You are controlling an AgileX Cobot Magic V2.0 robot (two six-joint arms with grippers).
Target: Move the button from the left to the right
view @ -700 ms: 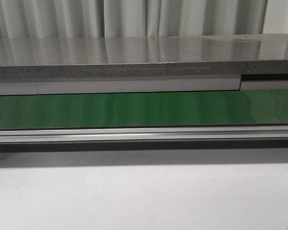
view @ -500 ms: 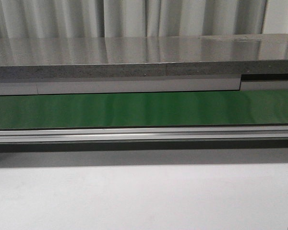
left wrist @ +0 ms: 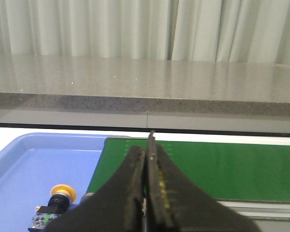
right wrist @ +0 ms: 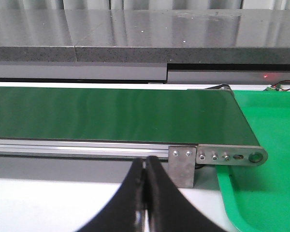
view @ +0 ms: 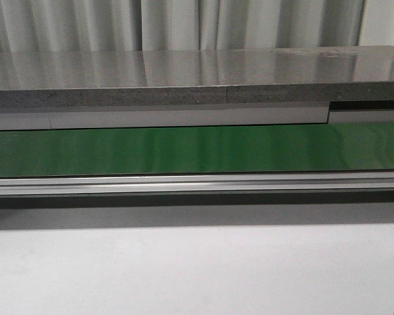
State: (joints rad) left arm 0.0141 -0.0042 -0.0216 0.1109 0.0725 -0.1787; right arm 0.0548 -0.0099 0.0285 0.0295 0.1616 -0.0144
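The button, a yellow-orange round head on a black body with green marks, lies on its side in the blue tray in the left wrist view. My left gripper is shut and empty, to the right of the button and apart from it. My right gripper is shut and empty over the white table, in front of the conveyor rail. The front view shows neither gripper nor the button.
A green conveyor belt with an aluminium rail runs across the table; it also shows in the left wrist view and the right wrist view. A green tray sits at the belt's right end. A grey counter stands behind.
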